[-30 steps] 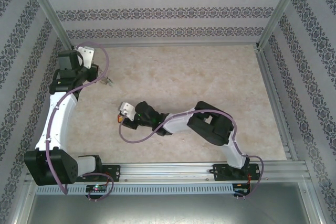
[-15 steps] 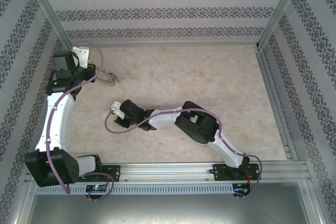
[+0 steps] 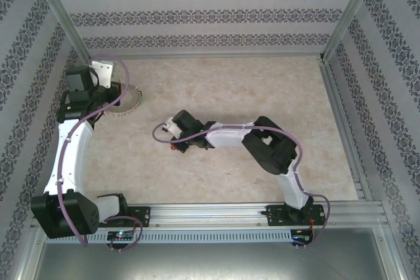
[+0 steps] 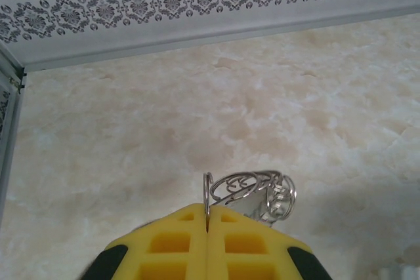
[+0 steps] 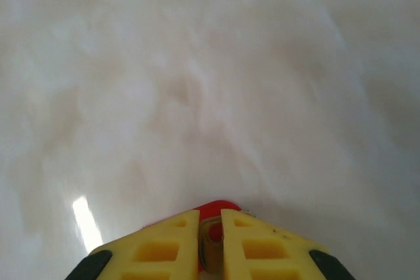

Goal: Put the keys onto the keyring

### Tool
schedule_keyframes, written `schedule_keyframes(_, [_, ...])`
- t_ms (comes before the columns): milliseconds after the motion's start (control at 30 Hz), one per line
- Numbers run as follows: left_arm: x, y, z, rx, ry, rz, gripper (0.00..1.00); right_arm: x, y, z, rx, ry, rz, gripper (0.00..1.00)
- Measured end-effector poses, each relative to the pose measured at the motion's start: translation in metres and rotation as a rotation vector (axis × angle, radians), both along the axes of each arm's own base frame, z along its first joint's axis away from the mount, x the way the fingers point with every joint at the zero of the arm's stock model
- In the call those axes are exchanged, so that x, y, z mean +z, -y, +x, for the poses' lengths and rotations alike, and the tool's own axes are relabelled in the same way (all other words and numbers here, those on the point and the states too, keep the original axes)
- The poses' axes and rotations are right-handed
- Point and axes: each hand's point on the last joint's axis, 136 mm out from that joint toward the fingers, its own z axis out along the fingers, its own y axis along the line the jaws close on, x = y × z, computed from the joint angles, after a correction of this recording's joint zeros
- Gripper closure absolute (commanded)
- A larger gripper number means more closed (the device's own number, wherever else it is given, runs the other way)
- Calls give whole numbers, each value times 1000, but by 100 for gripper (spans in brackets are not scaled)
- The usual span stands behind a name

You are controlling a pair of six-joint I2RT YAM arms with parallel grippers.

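Observation:
The keyring [image 4: 256, 190] is a cluster of silver wire loops sticking out past my left gripper [image 4: 207, 220], which is shut on one thin loop of it. From the top view the keyring [image 3: 130, 101] shows as a scalloped ring at the far left of the table, held by the left gripper [image 3: 118, 96]. A red key head [image 5: 217, 207] shows between the yellow pads of my right gripper [image 5: 210, 222], just above the table. In the top view the right gripper [image 3: 172, 141] sits mid-table with a red key speck [image 3: 173, 149] under it. The key blade is hidden.
The marbled beige tabletop [image 3: 262, 90] is fenced by aluminium rails [image 3: 338, 106] and patterned walls. A purple cable [image 3: 190, 137] loops along the right arm. The back wall's foot [image 4: 216, 34] runs across the left wrist view.
The right gripper swung left, then back right and a little farther from the bases, and partly closed over the red key. The left gripper turned, so the ring now shows face-on from above.

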Motion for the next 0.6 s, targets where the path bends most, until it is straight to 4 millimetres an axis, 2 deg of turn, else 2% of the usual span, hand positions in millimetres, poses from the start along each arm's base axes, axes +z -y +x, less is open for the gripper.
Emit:
schedule_keyframes(167, [-6, 9, -7, -33, -8, -32, 100, -2, 71, -28, -48, -62, -65, 84])
schedule_keyframes(333, [-11, 19, -13, -70, -10, -75, 100, -5, 132, -48, -139, -114, -103, 81])
schedule_keyframes(433, [-9, 25, -13, -96, -2, -97, 100, -5, 169, -47, -257, -148, -94, 77])
schedule_keyframes(500, [-7, 32, -13, -120, 3, -108, 100, -4, 194, -39, -362, -168, -83, 74])
schedule_keyframes(600, [-5, 52, -14, -186, 12, -118, 100, 3, 217, -30, -478, -184, -74, 65])
